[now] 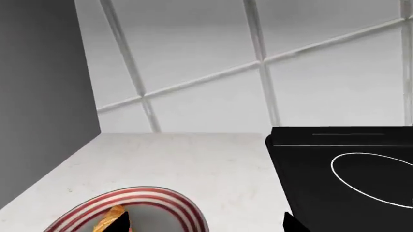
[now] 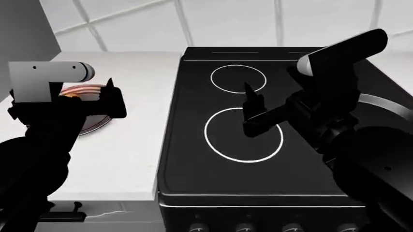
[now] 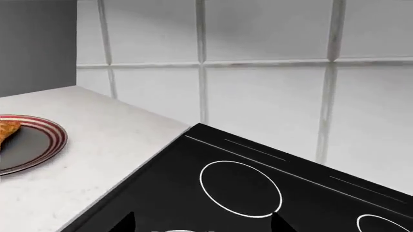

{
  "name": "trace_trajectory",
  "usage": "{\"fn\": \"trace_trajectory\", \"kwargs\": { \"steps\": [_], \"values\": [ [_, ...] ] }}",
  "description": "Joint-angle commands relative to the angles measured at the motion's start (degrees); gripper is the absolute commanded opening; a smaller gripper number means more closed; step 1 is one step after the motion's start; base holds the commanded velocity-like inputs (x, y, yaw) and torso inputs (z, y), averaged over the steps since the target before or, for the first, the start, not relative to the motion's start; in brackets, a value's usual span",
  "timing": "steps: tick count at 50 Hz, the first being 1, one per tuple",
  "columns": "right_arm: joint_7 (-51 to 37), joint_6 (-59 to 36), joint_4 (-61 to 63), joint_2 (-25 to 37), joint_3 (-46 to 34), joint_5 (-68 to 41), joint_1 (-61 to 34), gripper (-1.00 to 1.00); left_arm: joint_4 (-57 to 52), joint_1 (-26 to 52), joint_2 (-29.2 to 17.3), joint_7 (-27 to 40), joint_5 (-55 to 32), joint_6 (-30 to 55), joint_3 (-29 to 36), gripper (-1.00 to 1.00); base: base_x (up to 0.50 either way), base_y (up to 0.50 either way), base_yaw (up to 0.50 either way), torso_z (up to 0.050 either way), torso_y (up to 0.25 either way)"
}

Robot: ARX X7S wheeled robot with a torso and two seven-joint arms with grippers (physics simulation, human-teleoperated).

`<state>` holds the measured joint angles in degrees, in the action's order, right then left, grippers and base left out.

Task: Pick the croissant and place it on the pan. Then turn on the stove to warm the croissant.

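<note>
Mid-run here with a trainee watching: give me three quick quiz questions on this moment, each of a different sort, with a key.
1. True or false: the croissant already lies on the stove.
2. Multiple choice: the left gripper hovers over A) a front burner, B) the plate on the counter, C) the knobs.
3. Fill in: the right gripper hangs above the ____ part of the cooktop.

Key
1. False; it sits on the red-rimmed plate.
2. B.
3. Left, over the two white-ringed burners; the pan's rim shows farther right, mostly hidden by the arm.
</note>
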<state>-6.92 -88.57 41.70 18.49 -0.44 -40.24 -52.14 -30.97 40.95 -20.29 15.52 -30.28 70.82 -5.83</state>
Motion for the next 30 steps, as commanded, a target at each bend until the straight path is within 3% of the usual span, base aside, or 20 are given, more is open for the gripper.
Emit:
{"fn": "trace_trajectory", "kwargs": {
  "steps": [1,12,19,30],
  "values": [
    [-1.75,-0.03,-0.55,0.31,0.38,-2.55,-0.46,1.0,0.57,0.83,0.07,0.85,0.05,0.44,0.05,1.0,0.5,0.0,0.0,0.0,0.0],
    [-3.37,0.85,-1.07,1.46,-0.28,-5.57,-1.44,1.0,-0.06,1.45,0.13,1.16,-0.43,0.85,0.54,1.0,0.5,0.0,0.0,0.0,0.001],
    [-3.78,1.84,-0.69,2.58,-1.08,-6.25,-1.04,1.0,-0.45,2.54,0.28,4.22,1.72,0.67,1.1,1.0,0.0,0.0,0.0,0.0,0.001],
    [-3.36,5.38,-2.34,3.5,-2.27,-6.24,0.14,1.0,4.94,13.35,4.53,11.91,2.44,14.85,-3.85,1.0,0.0,0.0,0.0,0.0,0.0]
  ]
}}
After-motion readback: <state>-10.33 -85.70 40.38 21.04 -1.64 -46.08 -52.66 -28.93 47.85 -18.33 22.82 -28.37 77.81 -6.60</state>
